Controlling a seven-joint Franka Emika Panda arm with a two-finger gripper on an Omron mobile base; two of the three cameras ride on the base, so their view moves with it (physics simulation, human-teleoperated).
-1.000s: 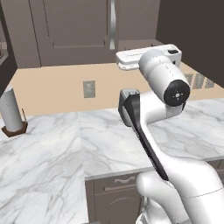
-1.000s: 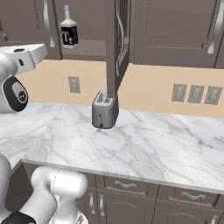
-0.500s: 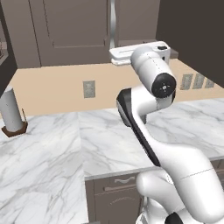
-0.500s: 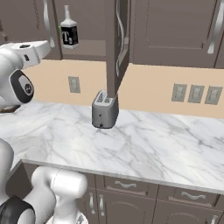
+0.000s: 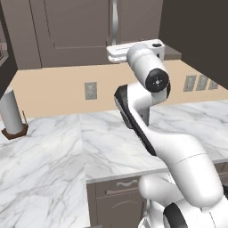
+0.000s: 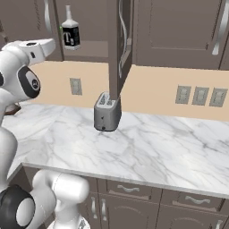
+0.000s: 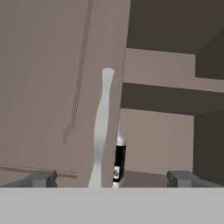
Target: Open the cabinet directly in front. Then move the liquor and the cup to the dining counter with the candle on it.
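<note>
**Half-open cabinet, bottle tucked behind the closed door**

The dark grey-brown wall cabinet with panelled doors [image 6: 179,31] stands partly opened: its right door [image 6: 120,49] is swung out edge-on above the grey two-slot toaster [image 6: 107,112], while the left door [image 7: 57,87] with its long curved silver handle [image 7: 99,131] looks closed. The hand [image 7: 111,178], fingers spread wide apart and holding nothing, faces that handle from close by. The long-necked white liquor bottle with a black label and white letter T [image 6: 70,33] stands on the lower shelf [image 6: 89,47]; in the hand view it peeps out just beside the handle [image 7: 119,159], mostly hidden by the left door. The green cup cannot be made out, and neither can the island it must go to.

The risks, as I judge them: reaching straight for the bottle could knock the fingers against the door edge or handle. Pulling the left door instead means the arm [image 5: 147,75], raised high near the shelf front, may be struck by the swinging panel. A grip taken too high on the narrow neck could tip the bottle off the shelf onto the white marble tabletop [image 6: 147,147] below.
</note>
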